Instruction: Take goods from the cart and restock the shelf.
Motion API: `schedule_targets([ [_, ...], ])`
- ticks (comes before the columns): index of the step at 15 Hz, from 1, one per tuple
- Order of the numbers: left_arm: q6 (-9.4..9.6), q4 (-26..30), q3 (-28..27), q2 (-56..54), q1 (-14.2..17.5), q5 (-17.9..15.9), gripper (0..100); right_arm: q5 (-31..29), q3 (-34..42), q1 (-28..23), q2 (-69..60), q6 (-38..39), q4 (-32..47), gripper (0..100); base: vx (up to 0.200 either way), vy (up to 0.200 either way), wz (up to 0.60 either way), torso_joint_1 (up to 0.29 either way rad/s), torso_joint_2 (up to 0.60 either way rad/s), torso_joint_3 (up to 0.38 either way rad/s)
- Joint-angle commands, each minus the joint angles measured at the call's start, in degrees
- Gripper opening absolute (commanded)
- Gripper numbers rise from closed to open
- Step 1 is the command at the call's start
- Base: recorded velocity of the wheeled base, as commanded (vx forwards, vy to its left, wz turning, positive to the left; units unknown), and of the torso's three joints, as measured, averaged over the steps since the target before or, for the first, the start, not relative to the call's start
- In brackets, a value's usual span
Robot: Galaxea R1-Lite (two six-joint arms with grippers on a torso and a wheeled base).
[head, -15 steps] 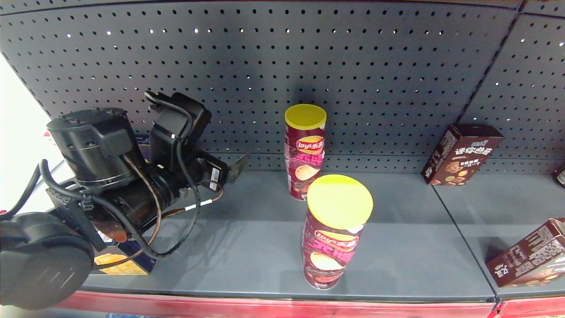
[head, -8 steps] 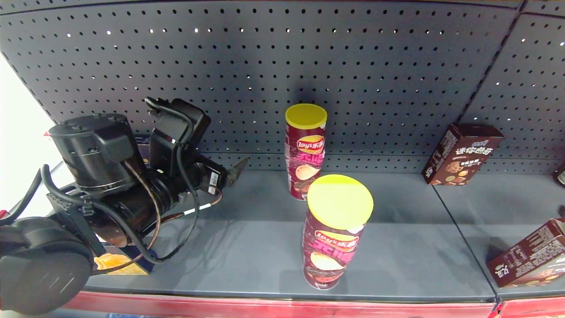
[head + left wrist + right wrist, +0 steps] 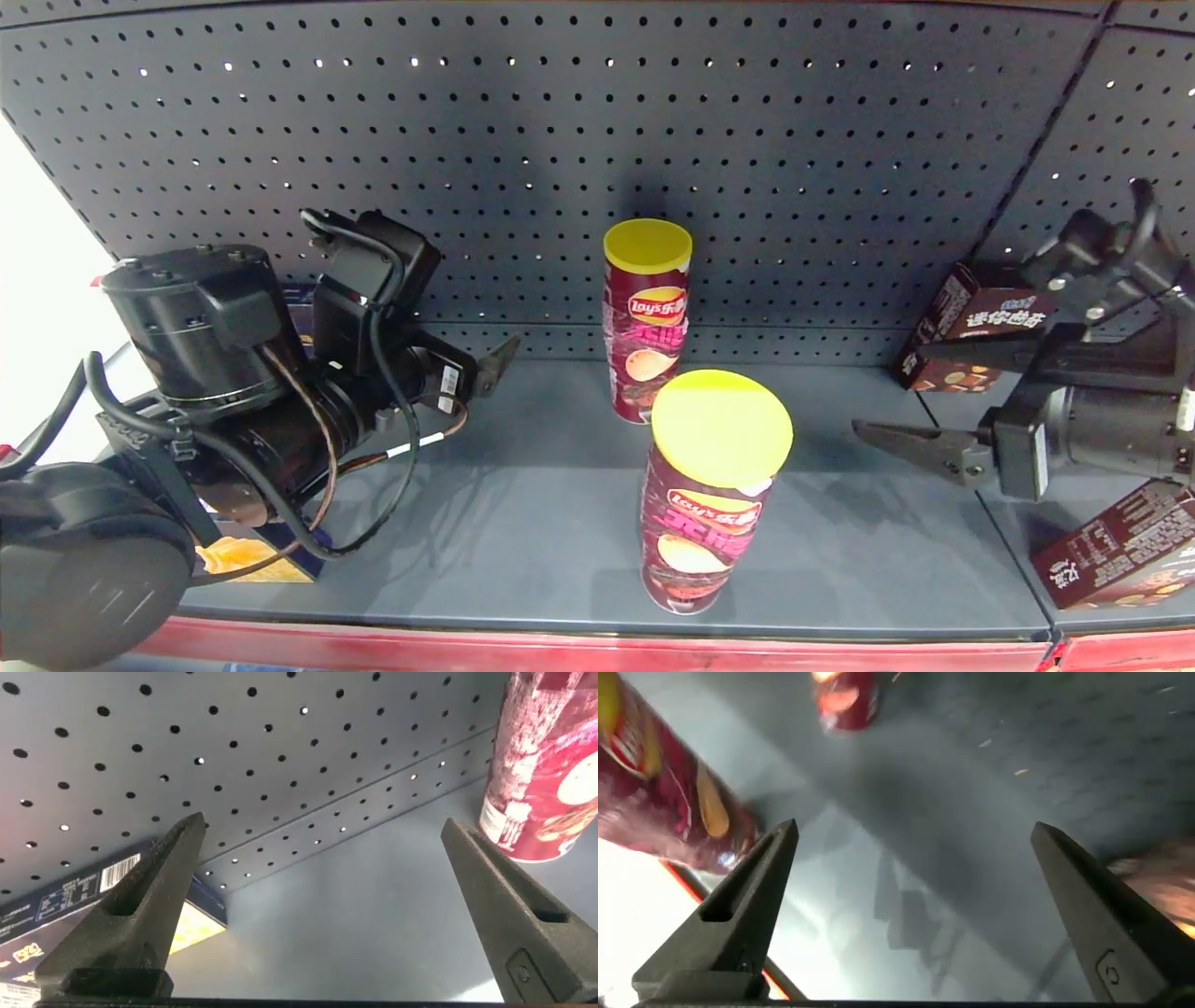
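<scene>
The front chip can (image 3: pixel 714 495) and the rear chip can (image 3: pixel 646 322) behind it are standing upright and apart on the shelf (image 3: pixel 523 523), yellow lids (image 3: pixel 721 427) closing them, the front one near the red edge (image 3: pixel 560 649). The left gripper (image 3: pixel 322 831) is hovering open and empty left of the front chip can, and the right gripper (image 3: pixel 915 831), open too, right of it, with bare shelf lying between.

Light from above-front, fairly dim; rear chip can (image 3: pixel 646 322) throws soft shadow on pegboard (image 3: pixel 467 140). White glare at left edge; fisheye bends shelf (image 3: pixel 523 532) front.
</scene>
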Motion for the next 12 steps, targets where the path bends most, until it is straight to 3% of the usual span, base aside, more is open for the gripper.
schedule_targets([
  [1,-0.12,0.0,1.0,-0.9,0.0,-0.1,100,0.5,1.9,1.9,2.6,-0.2,0.3,100,0.0,0.0,0.0,0.0,0.0,0.0],
  [5,-0.12,0.0,1.5,-1.3,0.0,-0.1,100,0.8,7.5,6.2,1.9,-0.2,-0.1,100,0.0,0.0,0.0,0.0,0.0,0.0],
  [12,-0.12,0.0,1.4,-1.3,0.0,-0.1,100,0.7,7.0,9.8,4.7,-0.2,-0.2,100,0.0,0.0,0.0,0.0,0.0,0.0],
])
